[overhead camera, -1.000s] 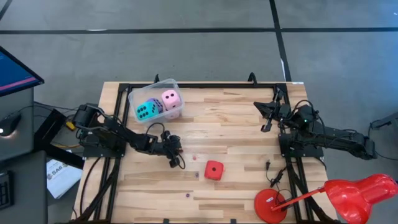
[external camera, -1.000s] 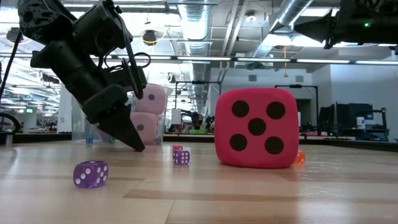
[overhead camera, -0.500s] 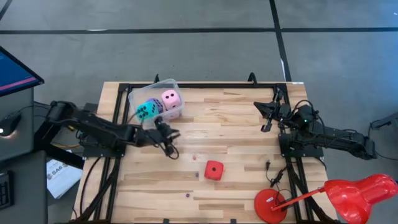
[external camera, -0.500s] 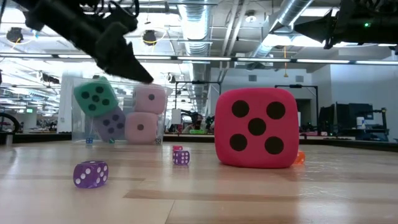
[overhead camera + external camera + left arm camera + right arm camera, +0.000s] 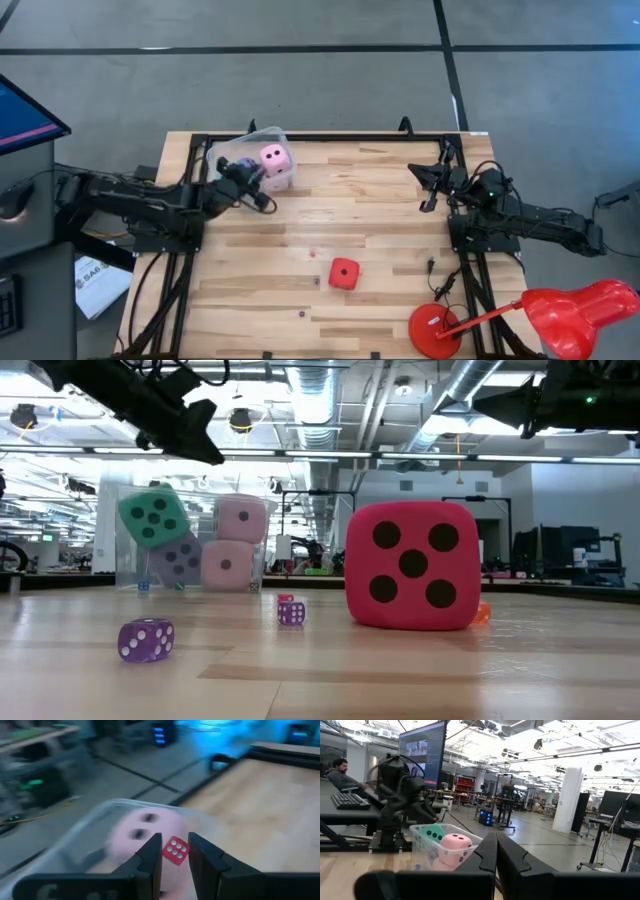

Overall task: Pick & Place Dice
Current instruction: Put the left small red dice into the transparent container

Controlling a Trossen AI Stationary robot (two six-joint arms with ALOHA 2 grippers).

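Small translucent violet die [image 5: 146,639]: nearest item, lower left of the low view, resting on the pale wooden slatted table [image 5: 390,200].

Smaller violet die [image 5: 291,612]: just behind, low centre of the same view. Both read only as specks from overhead.

Large red foam die with dark pips [image 5: 412,565]: right of centre in the low view, five pips facing the camera; lower centre of the table in the high view [image 5: 344,272], well apart from both arms.

Clear plastic tub [image 5: 222,152]: upper left of the table. The low view shows a teal-green foam die [image 5: 153,515] leaning over a violet-blue foam die [image 5: 180,557], with two pale pink foam dice [image 5: 233,542] stacked beside them. The overhead view shows the top pink one clearly; the arm partly covers the rest.

Left gripper [image 5: 174,854]: raised above the tub's near edge [image 5: 243,175]. Its wrist view alone reveals a tiny red die with white pips [image 5: 175,850] pinched between the fingers, over the tub.

Right gripper [image 5: 430,195]: parked at the upper right of the table, fingers pressed together, holding nothing.

Red desk lamp [image 5: 540,316]: lower right corner, overhead view.

Person seated at a keyboard [image 5: 340,772]: upper left of the right wrist view only.
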